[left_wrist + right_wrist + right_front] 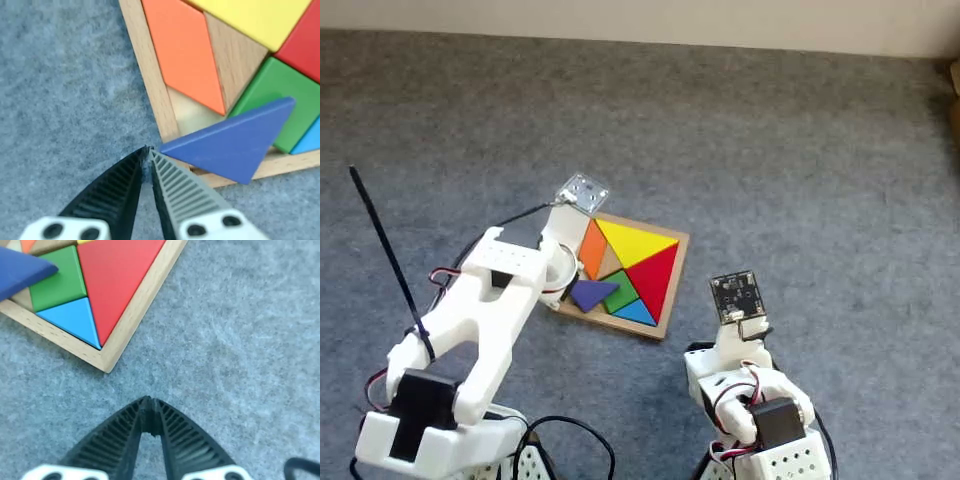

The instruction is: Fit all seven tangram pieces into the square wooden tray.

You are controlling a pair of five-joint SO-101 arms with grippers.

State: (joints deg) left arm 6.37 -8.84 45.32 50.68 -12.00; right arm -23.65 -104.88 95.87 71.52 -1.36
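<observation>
Blue triangle [230, 145] askew over tray [147, 75] rim, left fingers [175, 185] closed beside it

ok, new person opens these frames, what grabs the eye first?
The square wooden tray, a patch of bright colour on the grey carpet. Then the blue triangle, lying askew across the green square and the tray's rim rather than seated, with the shut left end effector tipped right at its corner. The right end effector sits shut over bare carpet beside the tray.

White arms [480, 320], black ribbed fingers [125, 437], black cables [565, 425].
</observation>
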